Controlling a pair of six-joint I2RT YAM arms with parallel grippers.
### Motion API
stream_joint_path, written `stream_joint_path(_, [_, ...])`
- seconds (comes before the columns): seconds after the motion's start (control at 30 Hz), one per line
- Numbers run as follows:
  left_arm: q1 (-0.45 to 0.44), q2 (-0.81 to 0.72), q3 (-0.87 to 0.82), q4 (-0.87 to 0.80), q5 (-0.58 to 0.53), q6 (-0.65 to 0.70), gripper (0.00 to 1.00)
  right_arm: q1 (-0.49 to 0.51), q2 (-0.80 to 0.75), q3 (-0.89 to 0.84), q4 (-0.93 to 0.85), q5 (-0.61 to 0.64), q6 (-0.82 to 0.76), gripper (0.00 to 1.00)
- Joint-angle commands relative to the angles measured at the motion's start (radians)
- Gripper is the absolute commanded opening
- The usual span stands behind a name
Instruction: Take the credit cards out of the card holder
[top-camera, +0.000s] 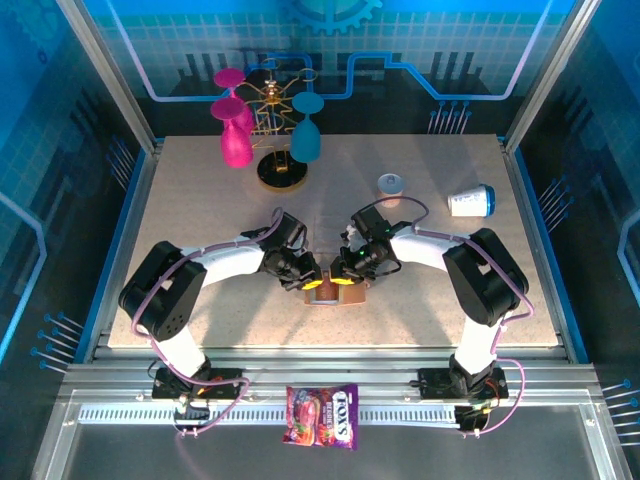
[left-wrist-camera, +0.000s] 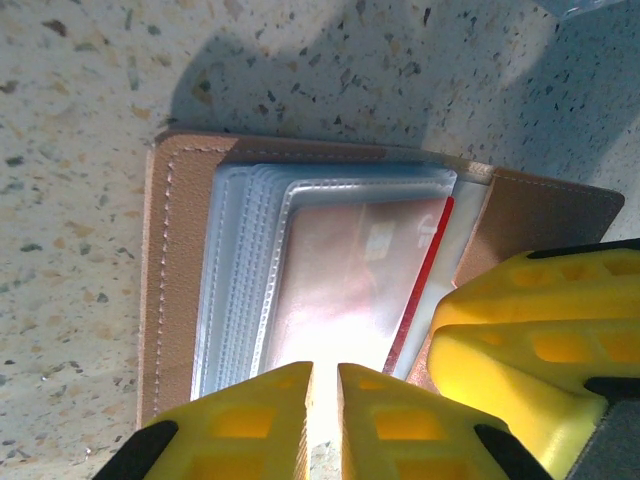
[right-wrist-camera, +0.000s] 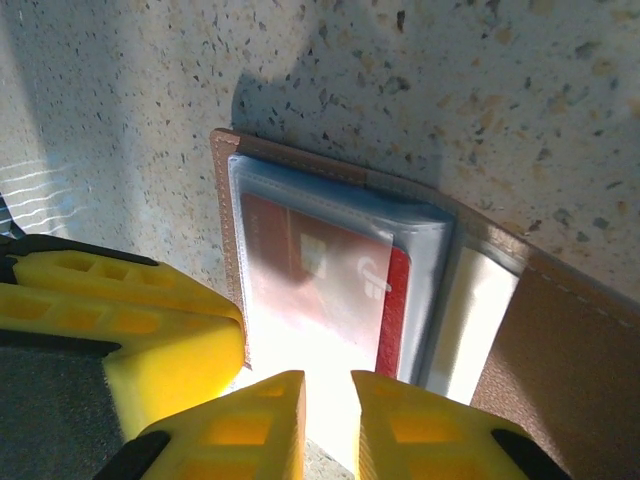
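Your left claw (left-wrist-camera: 322, 420) and right claw (right-wrist-camera: 327, 425), both narrowed to slits, crowd the open tan leather card holder (left-wrist-camera: 180, 250) at its edge, probably to steady it. The red plastic credit card (right-wrist-camera: 398, 300) sits sleeved just ahead of them; I cannot tell whether either claw grips it.

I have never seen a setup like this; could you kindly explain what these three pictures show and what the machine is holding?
These are two robot arms bolted at a table's near edge, the left arm and the right arm, each ending in a yellow two-finger gripper. The overhead picture looks down from behind them. The other two come from a camera on each wrist, looking past its own fingers. On the table are an open tan card holder, a stand of pink and teal glasses, a small cup and a white cup on its side. A candy bag lies on the rail in front. The left gripper and right gripper are both nearly closed at the far edge of the holder's clear sleeves. A red credit card sits inside a sleeve.
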Motion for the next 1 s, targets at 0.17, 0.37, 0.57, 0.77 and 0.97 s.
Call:
stream_joint_path(0.17, [0.004, 0.007, -0.016, -0.01, -0.006, 0.014, 0.15, 0.012, 0.043, -0.001, 0.012, -0.036, 0.009, 0.22])
stream_joint_path(0.37, [0.003, 0.007, -0.021, -0.012, -0.009, 0.014, 0.15, 0.015, 0.047, 0.0, -0.018, -0.006, -0.002, 0.24])
stream_joint_path(0.57, [0.003, 0.015, -0.023, -0.01, -0.007, 0.012, 0.15, 0.015, 0.034, 0.013, -0.068, 0.036, -0.025, 0.29])
stream_joint_path(0.77, [0.0, 0.018, -0.021, -0.012, -0.007, 0.012, 0.15, 0.015, 0.026, 0.019, -0.081, 0.044, -0.03, 0.31])
stream_joint_path(0.97, [-0.001, 0.016, -0.023, -0.016, -0.01, 0.012, 0.15, 0.015, 0.008, 0.024, -0.088, 0.056, -0.032, 0.32])
